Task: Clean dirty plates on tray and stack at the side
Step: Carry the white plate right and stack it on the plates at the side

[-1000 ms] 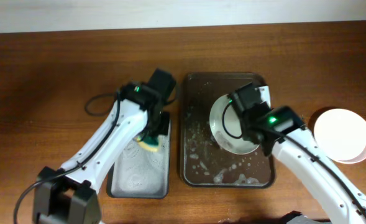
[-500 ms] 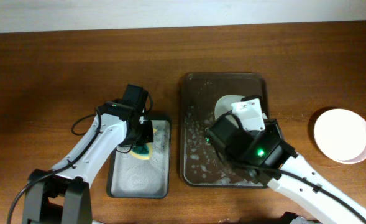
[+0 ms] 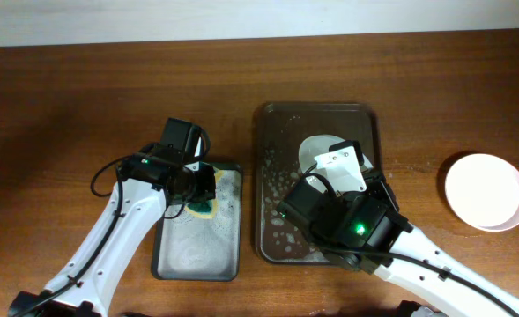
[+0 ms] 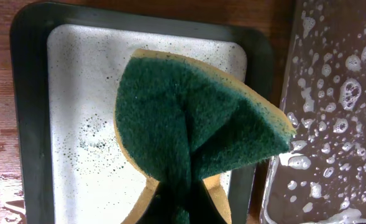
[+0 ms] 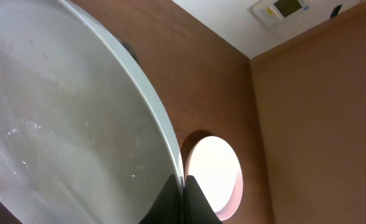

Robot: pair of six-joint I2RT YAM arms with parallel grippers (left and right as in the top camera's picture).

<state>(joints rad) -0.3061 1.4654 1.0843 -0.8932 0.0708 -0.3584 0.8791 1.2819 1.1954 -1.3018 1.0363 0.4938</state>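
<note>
Right pincer [image 5: 181, 190] clamps the rim of a tilted dirty plate [image 5: 64, 124] above the brown tray [image 3: 272, 132], its arm hiding much of that tray; left pincer [image 4: 181, 208] pinches a green sponge [image 4: 195, 118] over the grey tray [image 4: 30, 124]; another plate [image 3: 486, 191] lies aside on the tabletop [image 3: 65, 106].

Dark brown tray [image 3: 272, 132], suds-flecked, at centre. Pale plate [image 3: 315, 148], wet, tilted over it, partly hidden. White plate [image 3: 483, 191], pinkish-edged, rests on bare tabletop [image 3: 435, 88], right.

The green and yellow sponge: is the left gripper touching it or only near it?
Touching. The left wrist view shows the green and yellow sponge folded into a crease where the left gripper pinches its lower edge.
</note>
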